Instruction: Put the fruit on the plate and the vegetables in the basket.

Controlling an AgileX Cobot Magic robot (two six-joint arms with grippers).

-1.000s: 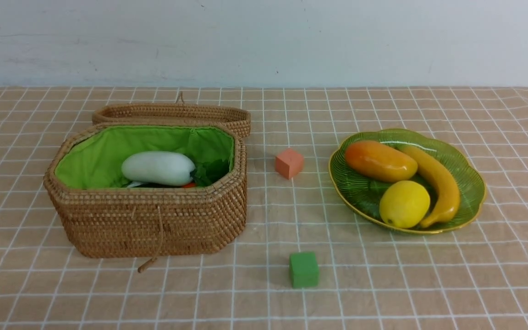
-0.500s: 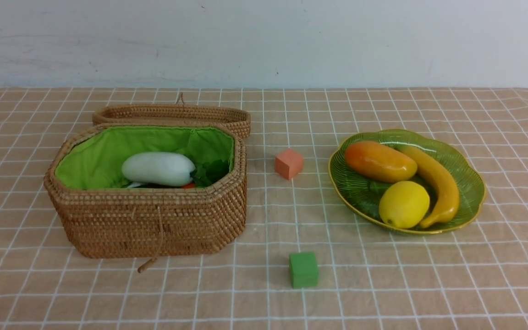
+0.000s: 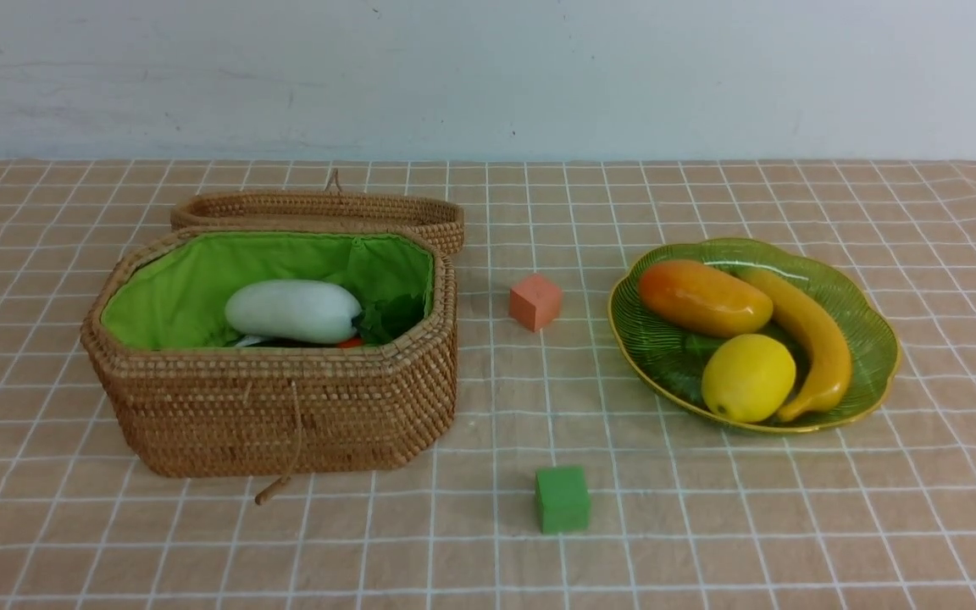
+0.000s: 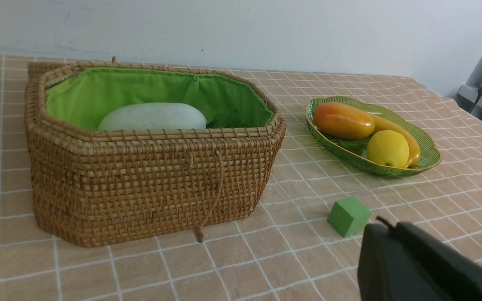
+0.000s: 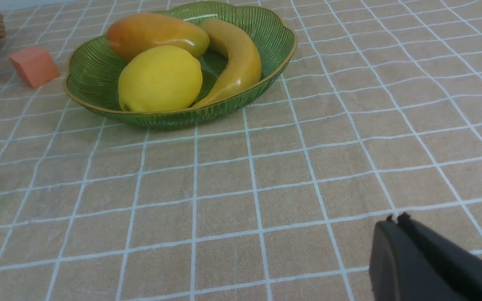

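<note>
tan wicker basket lined bright green, ribbed green gold-rimmed plate, white-gridded beige tablecloth.

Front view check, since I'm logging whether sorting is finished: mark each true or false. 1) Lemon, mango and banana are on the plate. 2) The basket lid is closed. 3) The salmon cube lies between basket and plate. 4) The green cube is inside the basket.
1) True: lemon, mango and banana lie on the plate.
2) False: the basket is open, lid folded back.
3) True: salmon cube.
4) False: the green cube is on the tablecloth.
</note>
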